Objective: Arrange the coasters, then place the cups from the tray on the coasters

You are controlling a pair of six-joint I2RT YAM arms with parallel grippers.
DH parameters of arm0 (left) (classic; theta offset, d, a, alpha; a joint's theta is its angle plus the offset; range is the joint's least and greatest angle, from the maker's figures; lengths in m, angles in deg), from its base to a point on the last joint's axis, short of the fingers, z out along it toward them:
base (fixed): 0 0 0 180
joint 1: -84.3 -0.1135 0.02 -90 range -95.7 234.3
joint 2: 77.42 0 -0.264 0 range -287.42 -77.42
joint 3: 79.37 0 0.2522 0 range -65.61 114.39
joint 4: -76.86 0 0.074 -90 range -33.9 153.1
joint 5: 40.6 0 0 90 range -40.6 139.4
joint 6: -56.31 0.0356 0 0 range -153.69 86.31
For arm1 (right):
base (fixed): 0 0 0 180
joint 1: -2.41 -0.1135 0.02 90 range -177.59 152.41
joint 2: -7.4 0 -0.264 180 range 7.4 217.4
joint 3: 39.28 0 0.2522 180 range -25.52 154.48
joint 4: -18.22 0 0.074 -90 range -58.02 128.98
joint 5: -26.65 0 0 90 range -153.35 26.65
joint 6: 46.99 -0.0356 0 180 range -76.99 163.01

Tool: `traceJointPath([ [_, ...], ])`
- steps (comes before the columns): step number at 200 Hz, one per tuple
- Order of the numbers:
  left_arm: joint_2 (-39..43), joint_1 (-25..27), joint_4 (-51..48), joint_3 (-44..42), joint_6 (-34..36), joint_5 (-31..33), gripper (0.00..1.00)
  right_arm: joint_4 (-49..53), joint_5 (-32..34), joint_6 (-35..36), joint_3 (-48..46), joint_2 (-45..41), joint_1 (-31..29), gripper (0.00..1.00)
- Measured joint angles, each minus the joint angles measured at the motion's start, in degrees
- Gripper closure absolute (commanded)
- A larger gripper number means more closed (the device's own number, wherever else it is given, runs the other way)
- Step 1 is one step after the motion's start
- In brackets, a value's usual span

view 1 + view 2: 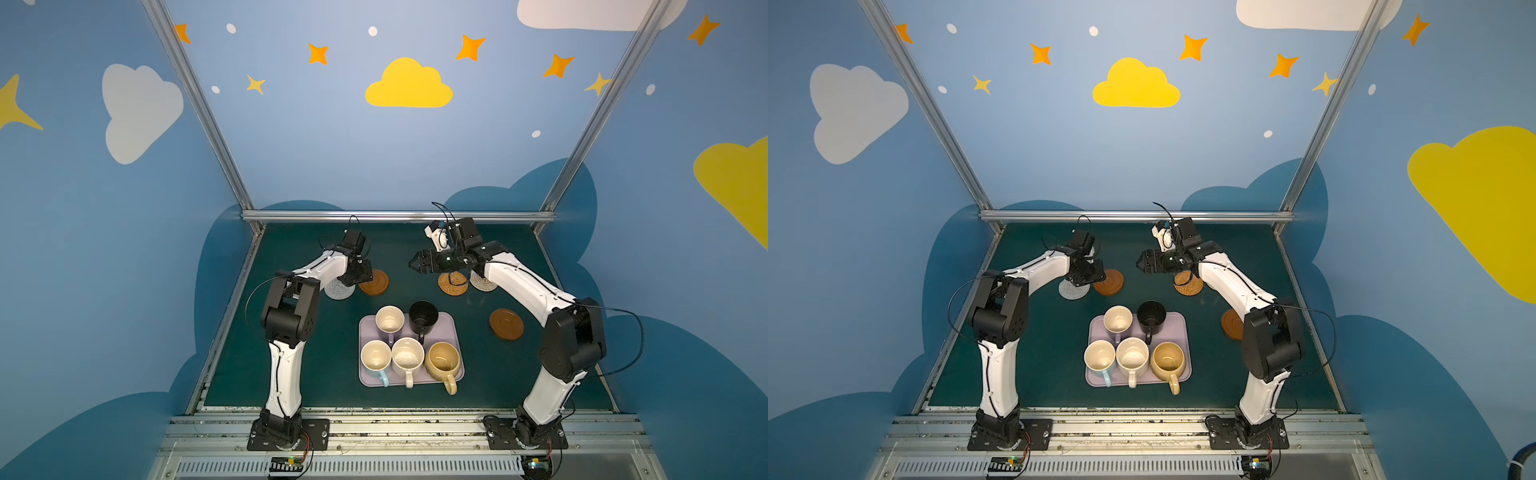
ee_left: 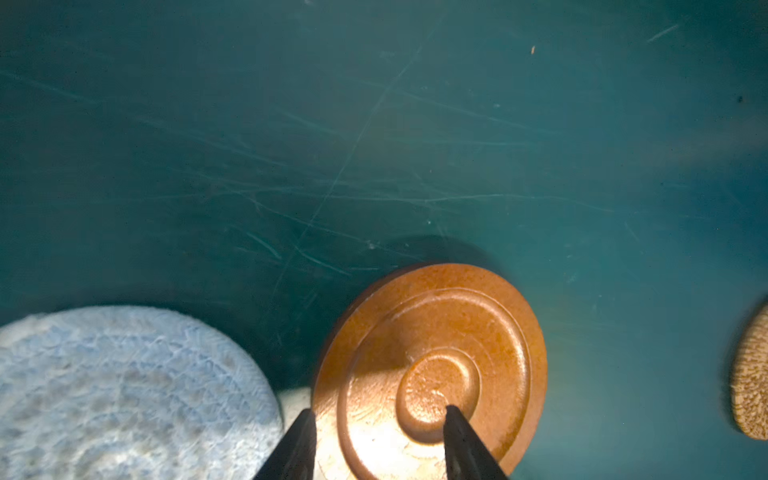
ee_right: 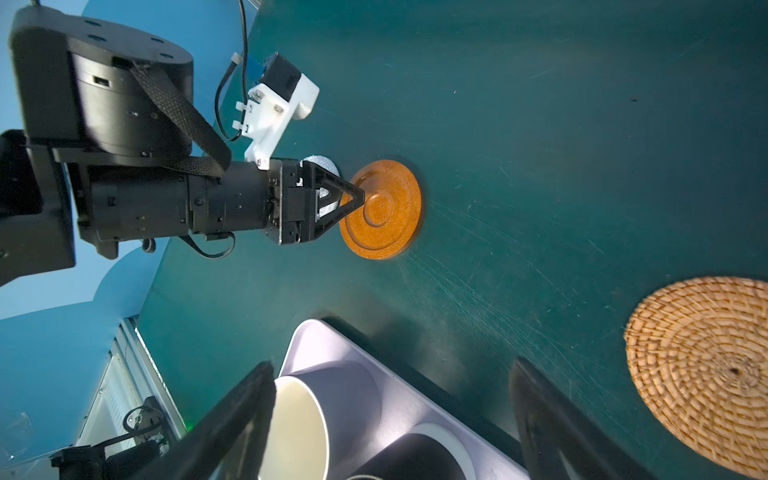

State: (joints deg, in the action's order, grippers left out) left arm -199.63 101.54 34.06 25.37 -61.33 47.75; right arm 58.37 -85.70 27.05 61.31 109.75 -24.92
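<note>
bimanual tabletop scene, seen from above and from both wrists. the tray (image 1: 448,322), pale lilac, sits near the middle of the dark green table (image 1: 291,374) and carries all five cups upright. at its far side stand the lilac mug (image 1: 390,319) and the black mug (image 1: 423,316). at its near side stand the light blue mug (image 1: 376,357), the speckled cream mug (image 1: 408,355) and the squat mustard mug (image 1: 444,361). all handles point toward the near edge. the five coasters lie on the table, none bearing a cup. beyond the tray, to the left, lies the grey woven coaster (image 1: 338,289), with the first wooden coaster (image 1: 374,282) just beside it. to the right lie the orange-tan woven coaster (image 1: 453,284) and the cream woven coaster (image 1: 484,282), the latter partly hidden by the right arm. the second wooden coaster (image 1: 506,324) lies alone to the right of the tray. the left gripper (image 2: 378,413) points down at the first wooden coaster, fingers about half apart. one tip stands just outside the rim on the grey coaster's side, the other on the raised centre. the disc lies flat, and whether it is pinched cannot be told. the right gripper (image 1: 413,264) hovers beyond the tray, between the first wooden and orange-tan coasters, fingers spread wide and holding nothing.
</note>
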Motion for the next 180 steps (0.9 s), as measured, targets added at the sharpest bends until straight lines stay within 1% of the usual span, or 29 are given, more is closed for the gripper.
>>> traceJointPath([
  [68, -1.53, 0.57, -0.09, 0.22, 0.00, -0.85, 0.53, -0.44, -0.24, -0.52, 0.00, 0.00, 0.61, 0.12],
  [86, -1.53, 0.74, -0.11, 0.22, 0.00, -0.94, 0.52, -0.33, -0.22, -0.48, 0.00, -0.02, 0.61, 0.13],
  [101, -1.53, 0.79, -0.17, 0.24, 0.00, -0.92, 0.50, -0.26, -0.20, -0.46, 0.00, -0.02, 0.63, 0.12],
  [132, -0.79, 0.76, -1.55, 0.39, -0.15, 0.94, 0.35, 0.94, 0.87, -0.22, 0.00, -0.02, 0.66, 0.10],
  [143, 0.31, 0.63, -1.97, 0.20, -0.28, 1.55, 0.31, 1.40, 1.84, -0.17, 0.00, -0.04, 0.66, 0.10],
  [162, 4.83, 0.13, -2.19, -0.52, -0.24, 1.68, 0.24, 2.05, 3.32, -0.11, 0.00, -0.37, 0.79, 0.10],
  [180, 11.04, -0.74, -1.99, -0.76, -0.39, 0.76, 0.11, 3.04, 4.44, -0.09, 0.00, -1.44, 1.07, 0.10],
])
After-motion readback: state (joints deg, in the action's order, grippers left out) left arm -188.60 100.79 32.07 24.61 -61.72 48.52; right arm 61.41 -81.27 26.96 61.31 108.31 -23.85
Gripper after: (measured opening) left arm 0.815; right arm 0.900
